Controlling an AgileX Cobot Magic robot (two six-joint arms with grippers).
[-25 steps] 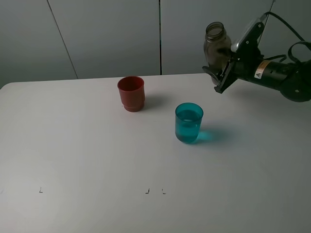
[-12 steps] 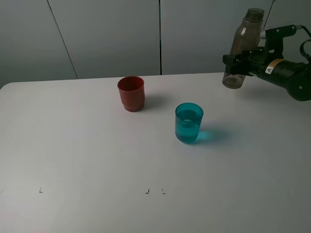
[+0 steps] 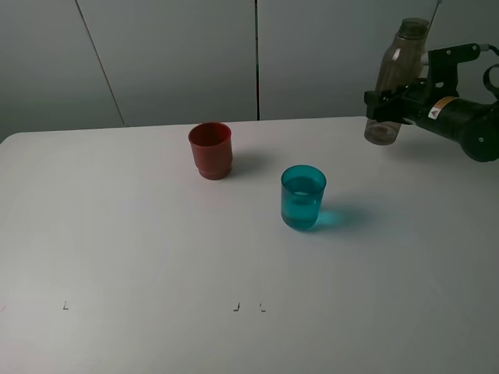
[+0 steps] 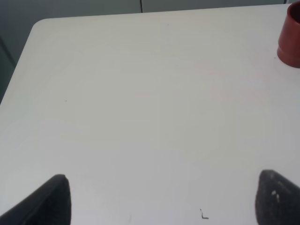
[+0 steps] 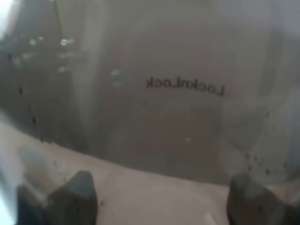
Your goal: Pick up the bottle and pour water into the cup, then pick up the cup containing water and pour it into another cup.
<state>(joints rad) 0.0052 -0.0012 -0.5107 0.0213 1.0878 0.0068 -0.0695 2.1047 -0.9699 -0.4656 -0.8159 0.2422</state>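
Observation:
My right gripper [image 3: 387,104] is shut on the bottle [image 3: 395,78], a smoky grey-brown one held nearly upright just above the table's far right edge. Seen from the right wrist, the bottle [image 5: 154,84] fills the frame between my two dark fingertips [image 5: 77,192]. The cup [image 3: 302,197], a teal tumbler with water in it, stands mid-table, left of and nearer than the bottle. Another cup [image 3: 210,149], red-brown, stands further back and left; it also shows at the edge of the left wrist view [image 4: 291,37]. My left gripper [image 4: 161,199] hangs open over bare table, holding nothing.
The white table [image 3: 117,234] carries small dark corner marks near its front [image 3: 236,307]. A grey panelled wall closes off the back. The left arm does not appear in the exterior high view.
The bottle has swung from a tipped pose back to nearly upright and moved right, away from the teal cup. Both cups stayed put.

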